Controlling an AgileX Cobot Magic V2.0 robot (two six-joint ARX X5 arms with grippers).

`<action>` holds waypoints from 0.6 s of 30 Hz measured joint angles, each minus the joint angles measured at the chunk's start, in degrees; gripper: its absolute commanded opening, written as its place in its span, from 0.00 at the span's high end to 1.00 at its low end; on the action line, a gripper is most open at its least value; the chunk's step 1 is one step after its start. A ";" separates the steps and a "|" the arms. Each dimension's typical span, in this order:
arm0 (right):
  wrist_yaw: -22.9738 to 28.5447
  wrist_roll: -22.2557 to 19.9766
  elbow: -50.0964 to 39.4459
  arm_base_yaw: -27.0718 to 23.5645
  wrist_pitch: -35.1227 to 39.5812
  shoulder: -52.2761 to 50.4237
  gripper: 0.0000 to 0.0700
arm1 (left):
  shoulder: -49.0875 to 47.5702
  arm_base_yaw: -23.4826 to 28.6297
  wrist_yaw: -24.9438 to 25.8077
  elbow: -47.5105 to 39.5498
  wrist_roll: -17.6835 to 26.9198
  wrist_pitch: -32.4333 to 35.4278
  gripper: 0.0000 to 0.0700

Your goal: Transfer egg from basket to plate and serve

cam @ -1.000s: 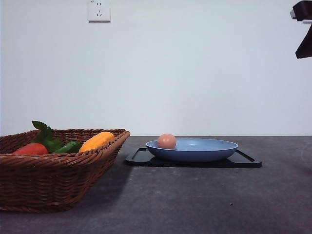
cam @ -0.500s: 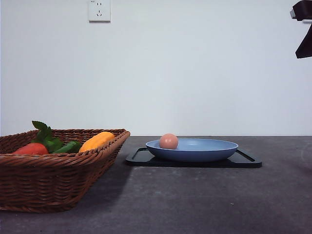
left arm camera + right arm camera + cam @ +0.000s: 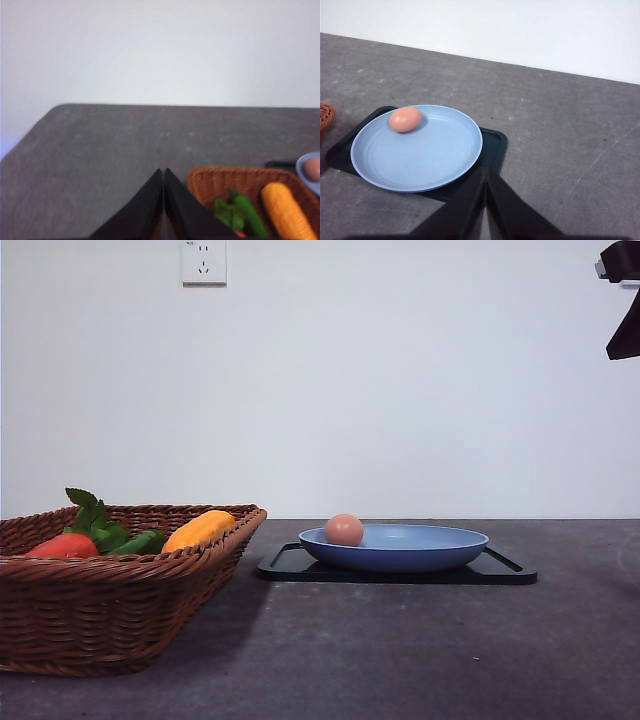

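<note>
Lower left of the front view: basket [image 3: 120,580] holding tomato [image 3: 62,546], greens and pepper [image 3: 198,529]. Centre, farther back: 1 egg [image 3: 344,530] at left rim of plate [image 3: 420,548], on black tray [image 3: 500,570]. Left gripper [image 3: 163,175] and right gripper [image 3: 484,175]: jaws pressed together, empty.
</note>
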 measured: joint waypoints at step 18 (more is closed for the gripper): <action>0.00 0.00 0.00 0.00 -0.01 0.00 1.00 | -6.06 0.41 -0.07 -18.08 -0.61 5.47 1.00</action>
